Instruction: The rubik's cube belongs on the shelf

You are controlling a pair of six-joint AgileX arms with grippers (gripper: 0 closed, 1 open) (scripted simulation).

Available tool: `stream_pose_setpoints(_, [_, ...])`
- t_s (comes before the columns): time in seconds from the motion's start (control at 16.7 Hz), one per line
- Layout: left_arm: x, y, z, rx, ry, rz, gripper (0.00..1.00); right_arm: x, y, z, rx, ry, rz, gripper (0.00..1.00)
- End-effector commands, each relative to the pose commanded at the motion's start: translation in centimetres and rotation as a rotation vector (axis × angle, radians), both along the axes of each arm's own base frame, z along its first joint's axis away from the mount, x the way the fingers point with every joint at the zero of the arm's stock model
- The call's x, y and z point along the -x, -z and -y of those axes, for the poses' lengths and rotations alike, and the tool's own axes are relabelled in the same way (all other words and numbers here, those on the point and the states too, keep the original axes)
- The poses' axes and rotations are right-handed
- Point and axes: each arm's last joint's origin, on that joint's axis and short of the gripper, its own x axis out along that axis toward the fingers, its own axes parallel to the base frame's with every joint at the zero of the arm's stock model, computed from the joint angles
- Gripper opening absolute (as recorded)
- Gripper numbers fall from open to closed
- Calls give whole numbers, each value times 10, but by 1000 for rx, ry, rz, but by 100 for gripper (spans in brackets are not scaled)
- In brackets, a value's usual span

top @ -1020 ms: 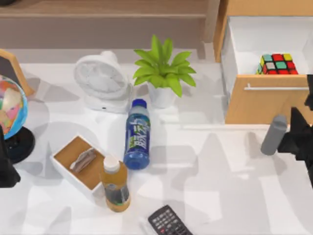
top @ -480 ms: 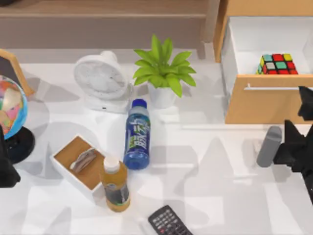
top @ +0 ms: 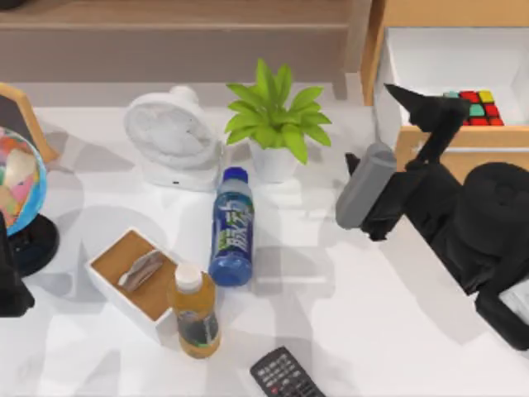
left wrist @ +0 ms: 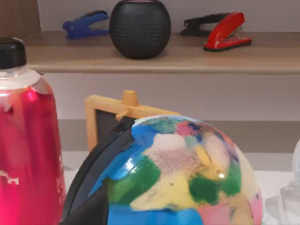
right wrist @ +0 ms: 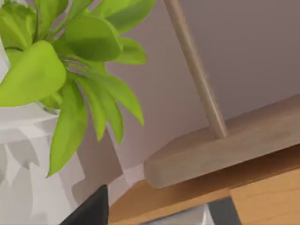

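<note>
The left tool [top: 12,289] is being kept parked at the desk's [top: 372,331] left edge beside the globe [top: 16,182]; whether it is clenched cannot be told. Across the middle, a fan [top: 169,136], plant [top: 277,116], blue bottle [top: 231,227] and juice bottle [top: 194,314] are being left standing well apart from the work. The right tool [top: 413,103] is being held released over the open drawer [top: 450,169], where the rubik's cube [top: 478,107] is lying (partly hidden). The drawer's front wall could be clipped on a low approach, and the cube nudged aside. The shelf [top: 173,12] is lying along the back, and the plant may be brushed on the way.
</note>
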Motion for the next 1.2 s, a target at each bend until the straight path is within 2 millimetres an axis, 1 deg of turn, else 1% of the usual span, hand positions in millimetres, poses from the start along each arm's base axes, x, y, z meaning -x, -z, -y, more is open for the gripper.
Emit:
stream_pose_setpoints(0.18, [0, 0, 0, 0, 0, 0, 100, -31, -50, -29, -187, -76, -102, 100])
stream_pose_setpoints(0.3, [0, 0, 0, 0, 0, 0, 100, -53, -90, -37, -305, -82, -192, 100])
stream_pose_setpoints(0.36, [0, 0, 0, 0, 0, 0, 100, -64, -112, -38, -361, -69, -243, 100])
stream_pose_setpoints(0.48, [0, 0, 0, 0, 0, 0, 100, -85, -153, -31, -461, -15, -352, 100])
stream_pose_setpoints(0.6, [0, 0, 0, 0, 0, 0, 100, -104, -189, -17, -549, 75, -471, 100])
stream_pose_setpoints(0.72, [0, 0, 0, 0, 0, 0, 100, -120, -213, 3, -617, 196, -602, 100])
stream_pose_setpoints(0.84, [0, 0, 0, 0, 0, 0, 100, -136, -224, 24, -666, 342, -743, 100])
stream_pose_setpoints(0.96, [0, 0, 0, 0, 0, 0, 100, -152, -219, 42, -689, 502, -896, 100])
stream_pose_setpoints(1.08, [0, 0, 0, 0, 0, 0, 100, -167, -202, 57, -691, 666, -1053, 100])
stream_pose_setpoints(1.2, [0, 0, 0, 0, 0, 0, 100, -182, -176, 67, -673, 819, -1199, 100])
